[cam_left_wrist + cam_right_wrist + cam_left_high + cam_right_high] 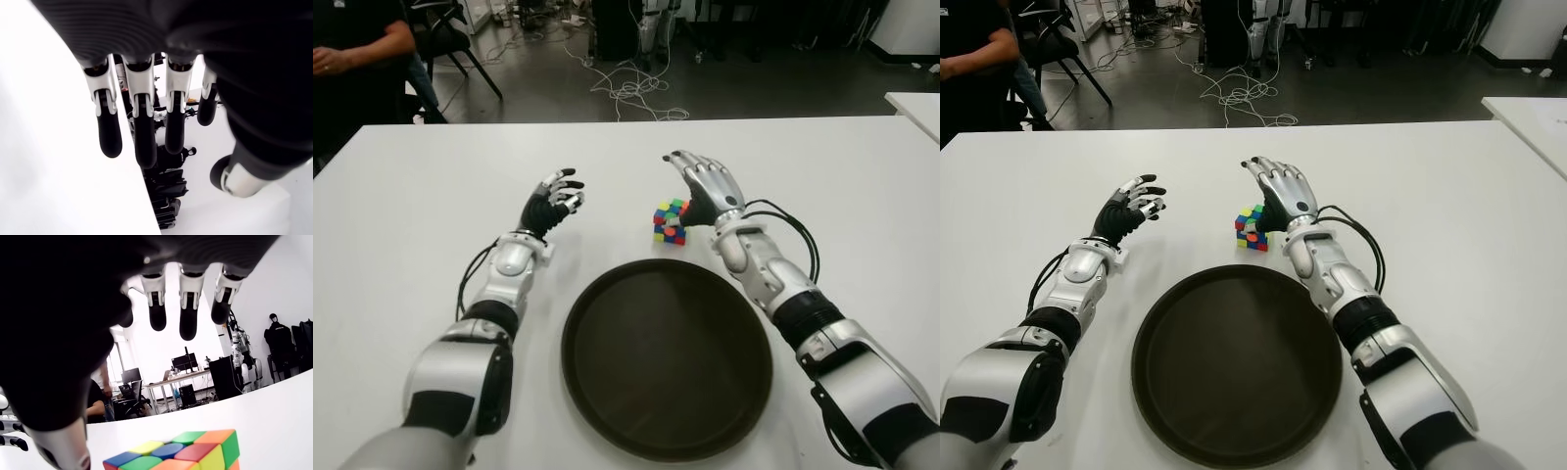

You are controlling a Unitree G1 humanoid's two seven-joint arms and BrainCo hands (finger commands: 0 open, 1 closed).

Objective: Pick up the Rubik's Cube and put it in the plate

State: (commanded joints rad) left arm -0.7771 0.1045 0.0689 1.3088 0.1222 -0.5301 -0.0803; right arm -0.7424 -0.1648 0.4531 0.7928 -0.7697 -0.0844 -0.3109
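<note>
A Rubik's Cube (pixel 670 221) with mixed colours stands on the white table (pixel 431 196), just beyond the far rim of a round dark plate (pixel 607 392). My right hand (pixel 703 182) hovers over the cube's right side, fingers spread and arched above it, not closed on it. In the right wrist view the cube (pixel 181 455) lies below the palm with the fingertips (pixel 189 325) extended well above it. My left hand (pixel 556 201) shows to the left of the cube, fingers loosely extended and holding nothing.
A person in dark clothes (pixel 352 59) sits at the table's far left corner. Chairs and cables cover the floor behind the table. A second white table edge (pixel 915 103) shows at the far right.
</note>
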